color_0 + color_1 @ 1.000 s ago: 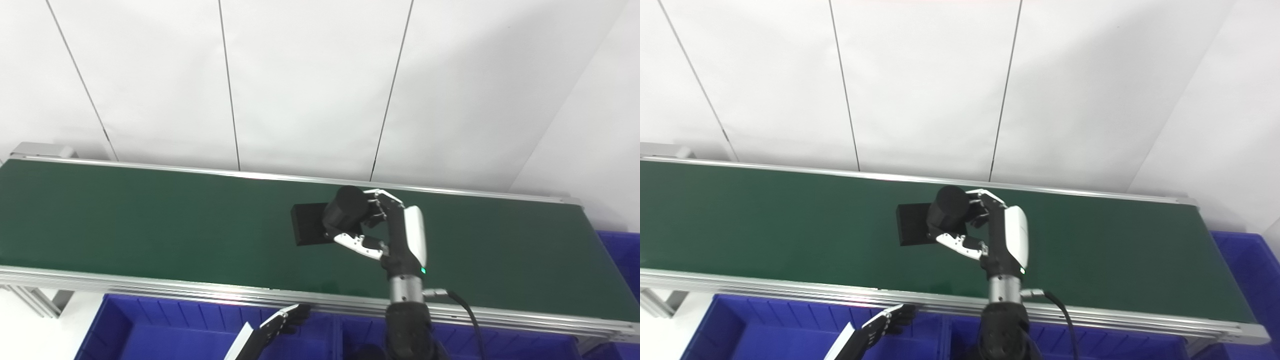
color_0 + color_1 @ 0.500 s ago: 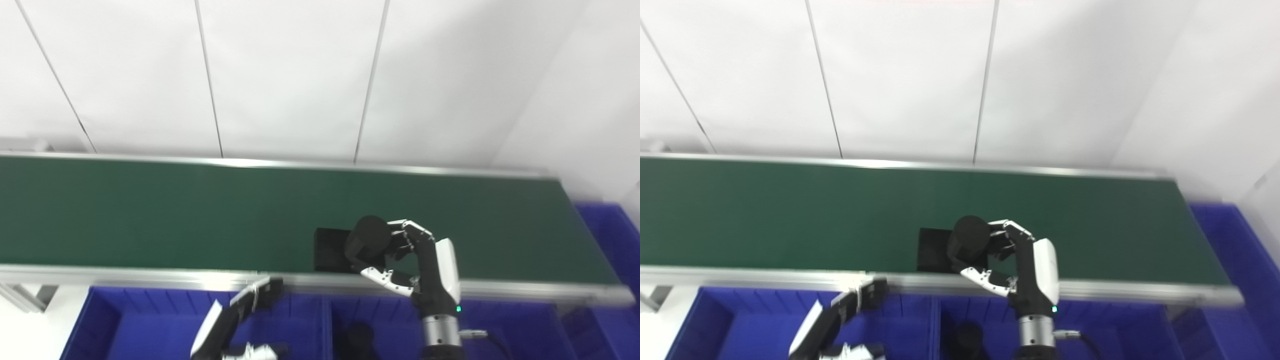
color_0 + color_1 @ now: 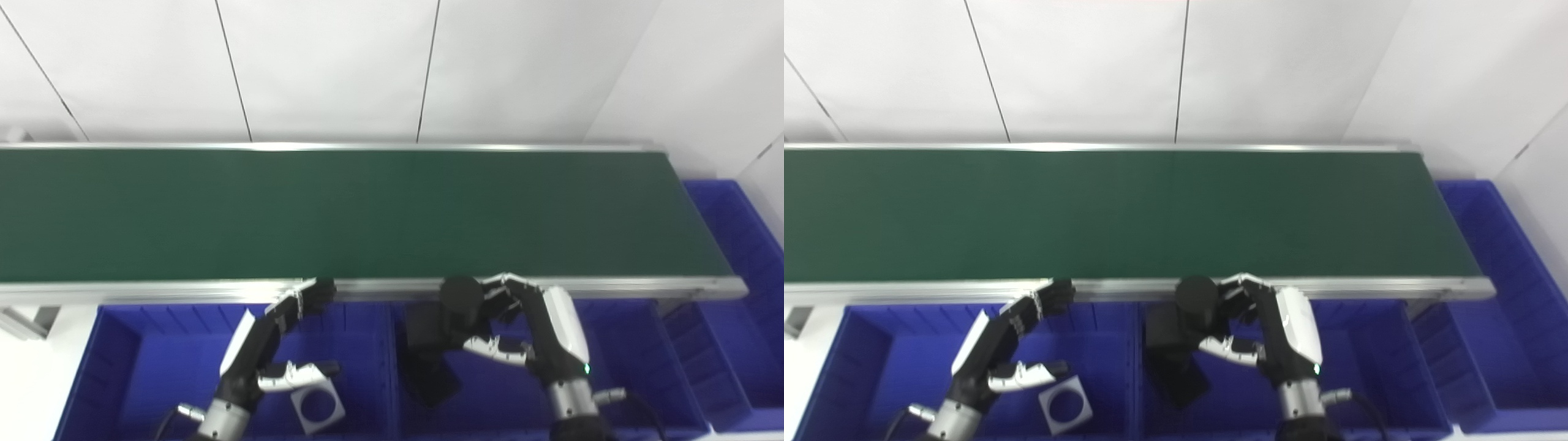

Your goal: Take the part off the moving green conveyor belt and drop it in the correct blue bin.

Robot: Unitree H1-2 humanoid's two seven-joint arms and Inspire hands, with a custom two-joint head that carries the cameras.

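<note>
My right hand (image 3: 527, 331) is shut on a black part (image 3: 444, 315), a cylinder joined to a flat square plate. It holds the part above the middle blue bin (image 3: 508, 392), just in front of the green conveyor belt (image 3: 343, 214). Another black part (image 3: 432, 383) lies in that bin below it. My left hand (image 3: 275, 343) hangs open over the left blue bin (image 3: 141, 367), fingers spread and holding nothing. The belt carries no part.
A grey square plate with a round hole (image 3: 317, 411) lies in the left bin near my left hand. More blue bins stand at the right (image 3: 704, 361) and past the belt's end (image 3: 753, 239). A white panelled wall (image 3: 343, 61) rises behind the belt.
The camera has tilted downward. My right hand has carried the black part off the belt toward me, over the middle bin. My left hand has come further into view, still open.
</note>
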